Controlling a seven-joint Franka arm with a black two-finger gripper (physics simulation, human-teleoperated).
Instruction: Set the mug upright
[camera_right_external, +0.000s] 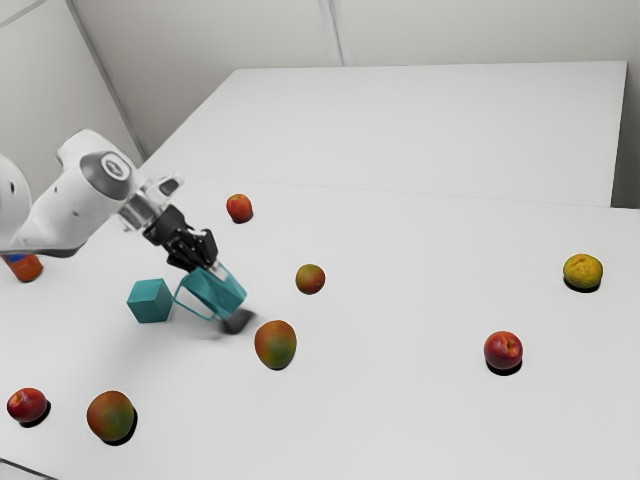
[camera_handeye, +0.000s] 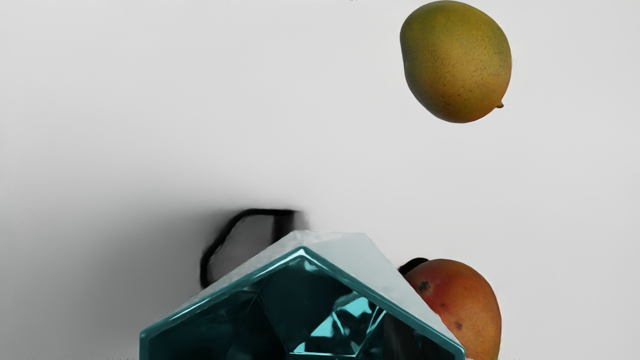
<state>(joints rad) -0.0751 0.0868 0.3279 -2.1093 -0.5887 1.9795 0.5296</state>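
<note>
Teal and faceted, the mug (camera_right_external: 218, 292) is tilted in the grasp of the black gripper (camera_right_external: 209, 262), which has closed on it near the rim (camera_handeye: 302, 251). Its mouth leans back toward the hand, and its base points down and toward the exterior view's right, above a dark shadow on the white table (camera_right_external: 420, 280). Whether the base touches the tabletop is hard to say from here. The handle (camera_right_external: 184, 303) is on the side facing a teal cube (camera_right_external: 150, 301), which sits near the mug, toward the exterior view's left.

On the mug's other side are a small mango (camera_right_external: 310, 279) and a larger mango (camera_right_external: 275, 343), both near it. In the wrist view the mug's open mouth faces the camera; one mango is partly covered by the mug and another lies clear of it.

Farther out, a red fruit (camera_right_external: 239, 208) lies beyond the gripper. Toward the exterior view's near left corner are a third mango (camera_right_external: 111, 415) and a dark red fruit (camera_right_external: 27, 405). Well apart, toward that view's right, lie a plum-red fruit (camera_right_external: 503, 350) and a yellow citrus fruit (camera_right_external: 583, 271).
</note>
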